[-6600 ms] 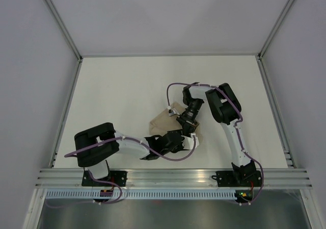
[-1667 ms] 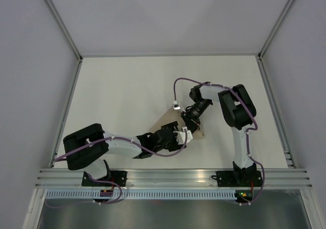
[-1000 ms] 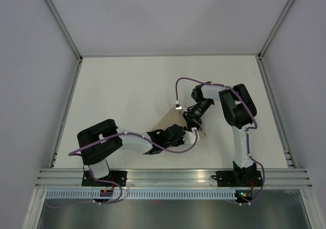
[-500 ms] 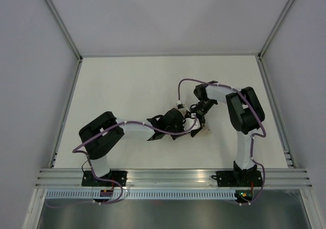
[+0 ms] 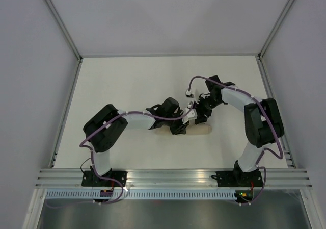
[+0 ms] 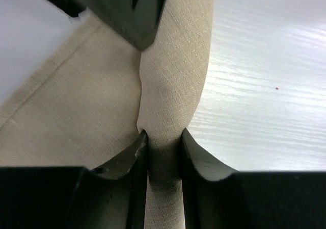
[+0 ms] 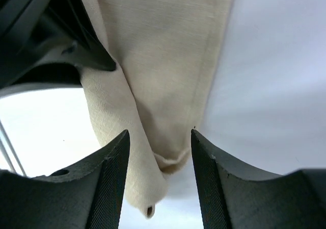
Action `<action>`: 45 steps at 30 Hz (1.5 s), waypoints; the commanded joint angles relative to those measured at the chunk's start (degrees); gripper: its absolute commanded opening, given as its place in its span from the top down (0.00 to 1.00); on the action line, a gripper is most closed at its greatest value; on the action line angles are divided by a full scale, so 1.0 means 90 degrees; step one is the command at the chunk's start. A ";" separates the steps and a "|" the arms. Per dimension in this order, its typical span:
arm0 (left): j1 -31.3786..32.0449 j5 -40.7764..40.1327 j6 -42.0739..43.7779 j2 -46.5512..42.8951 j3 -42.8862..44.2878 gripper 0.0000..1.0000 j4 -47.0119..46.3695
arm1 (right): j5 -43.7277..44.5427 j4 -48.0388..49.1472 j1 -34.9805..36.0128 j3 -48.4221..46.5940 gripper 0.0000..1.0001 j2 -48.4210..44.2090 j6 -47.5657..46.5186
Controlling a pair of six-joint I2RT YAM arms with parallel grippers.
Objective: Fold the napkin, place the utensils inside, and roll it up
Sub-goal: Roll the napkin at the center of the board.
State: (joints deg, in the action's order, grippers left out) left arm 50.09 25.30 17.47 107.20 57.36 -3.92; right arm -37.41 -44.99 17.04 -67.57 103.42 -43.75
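The tan napkin point(image 5: 202, 130) lies as a slim roll on the white table, with a flat part still loose beside the roll in the left wrist view point(image 6: 76, 101). My left gripper point(image 5: 179, 127) is shut on the roll point(image 6: 173, 76), pinching it between both fingers point(image 6: 163, 133). My right gripper point(image 5: 202, 117) is open and straddles the roll's right end point(image 7: 153, 60), jaws apart on either side point(image 7: 159, 133). The fork is hidden; a small dark spot point(image 7: 150, 210) shows at the roll's end.
The white table point(image 5: 127, 86) is enclosed by grey walls on three sides. An aluminium rail point(image 5: 173, 175) with the arm bases runs along the near edge. Purple cables loop over both arms.
The napkin went from a wide folded triangle to a slim roll. Both grippers moved away from the bases, the right one letting go of the cloth.
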 commanded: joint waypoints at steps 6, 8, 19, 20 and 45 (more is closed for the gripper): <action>-0.0545 0.2002 -0.0477 0.1340 0.0724 0.98 0.1998 | 0.0045 0.1834 -0.0223 0.1510 0.41 -0.1997 0.0008; -0.0652 0.2247 -0.0525 0.1565 0.0910 0.98 0.2213 | 0.0006 0.2049 -0.0204 0.1882 0.40 -0.2436 -0.0158; -0.0848 0.2433 -0.0828 0.1966 0.1360 0.98 0.2448 | 0.0844 0.3182 0.0868 0.3796 0.36 -0.4175 -0.0432; -0.0848 0.2433 -0.0848 0.1995 0.1380 0.98 0.2457 | 0.0914 0.3231 0.0987 0.3855 0.36 -0.4205 -0.0432; -0.0858 0.2502 -0.1063 0.2142 0.1761 0.85 0.2721 | 0.2320 0.4823 0.2179 0.4529 0.49 -0.3239 -0.0335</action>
State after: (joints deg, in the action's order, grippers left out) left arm 41.74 53.34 8.12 122.08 75.07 13.04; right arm -17.21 -3.75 36.27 -27.44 73.10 -46.83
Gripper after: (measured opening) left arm 0.313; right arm 0.533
